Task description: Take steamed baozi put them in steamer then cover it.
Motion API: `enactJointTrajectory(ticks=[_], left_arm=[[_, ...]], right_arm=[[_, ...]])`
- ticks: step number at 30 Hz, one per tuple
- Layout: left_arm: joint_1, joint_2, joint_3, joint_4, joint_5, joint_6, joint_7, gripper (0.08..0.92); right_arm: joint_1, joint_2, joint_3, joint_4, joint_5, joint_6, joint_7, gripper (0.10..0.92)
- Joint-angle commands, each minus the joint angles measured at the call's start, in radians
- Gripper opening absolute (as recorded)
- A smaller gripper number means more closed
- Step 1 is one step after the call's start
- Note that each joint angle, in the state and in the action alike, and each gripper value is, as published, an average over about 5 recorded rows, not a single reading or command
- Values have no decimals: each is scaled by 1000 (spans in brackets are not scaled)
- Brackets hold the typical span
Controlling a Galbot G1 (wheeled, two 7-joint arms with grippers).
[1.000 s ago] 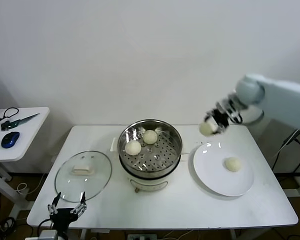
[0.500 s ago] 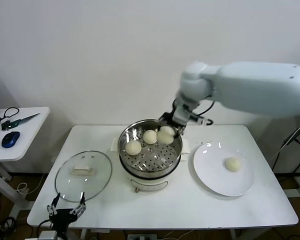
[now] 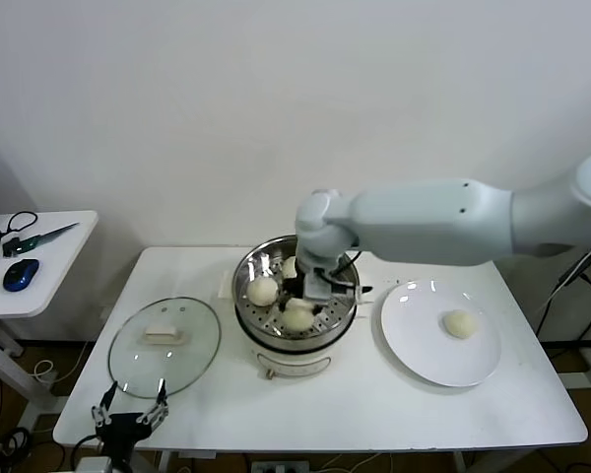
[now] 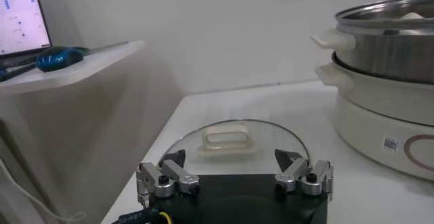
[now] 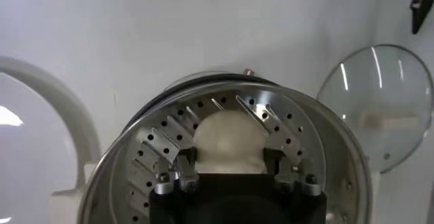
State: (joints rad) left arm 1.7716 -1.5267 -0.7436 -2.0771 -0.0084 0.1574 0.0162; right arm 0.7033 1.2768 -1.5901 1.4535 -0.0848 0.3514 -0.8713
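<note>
You had the right gripper [image 3: 309,301] clenched on a third baozi [image 3: 297,317] at the steamer's [image 3: 276,350] 6 o'clock (two already inside), one on the plate [image 3: 414,345], cover [image 3: 164,346] off, left gripper [image 4: 234,178] open, idle.

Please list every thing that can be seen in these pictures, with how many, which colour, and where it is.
Steamed baozi: four, cream-white; two on the steamer's tray behind the right arm, one between the right gripper's fingers over the tray, one on the plate.
Steamer: one, shiny steel on a cream-white base; table centre.
Cover: one, clear glass, cream-white handle; flat on the table, left of the steamer.
Plate: one, white; right of the steamer.
Table: one, white.
Side desk: one, white; far left, with a blue mouse.
Right gripper: inside the steamer, shut on a baozi.
Left gripper: open, at the table's near edge by the cover.
</note>
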Motion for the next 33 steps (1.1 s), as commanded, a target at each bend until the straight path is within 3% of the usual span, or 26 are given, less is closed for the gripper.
enactJointTrajectory(ticks=[1, 5, 9, 15, 22, 28, 33], left_arm=[[1, 2, 0, 1, -1, -2, -1, 823], [1, 2, -1, 1, -2, -1, -2, 823], [1, 3, -2, -1, -3, -1, -3, 823], [3, 4, -5, -3, -4, -2, -4, 823], [0, 4, -6, -4, -6, -1, -4, 823], [-10, 7, -8, -3, -12, 1, -3, 823], [-14, 6, -7, -4, -9, 3, 0, 823]], right_arm=[[-83, 62, 0, -70, -61, 7, 42, 662], [-49, 57, 2, -61, -10, 12, 40, 697], [62, 17, -8, -36, 143, 39, -26, 788], [255, -111, -66, -111, 354, 98, -145, 821], [361, -387, -220, -232, 603, -126, -257, 823], [192, -655, -209, -235, 529, -322, -204, 823], [-53, -727, -23, -270, 400, -398, -154, 823]])
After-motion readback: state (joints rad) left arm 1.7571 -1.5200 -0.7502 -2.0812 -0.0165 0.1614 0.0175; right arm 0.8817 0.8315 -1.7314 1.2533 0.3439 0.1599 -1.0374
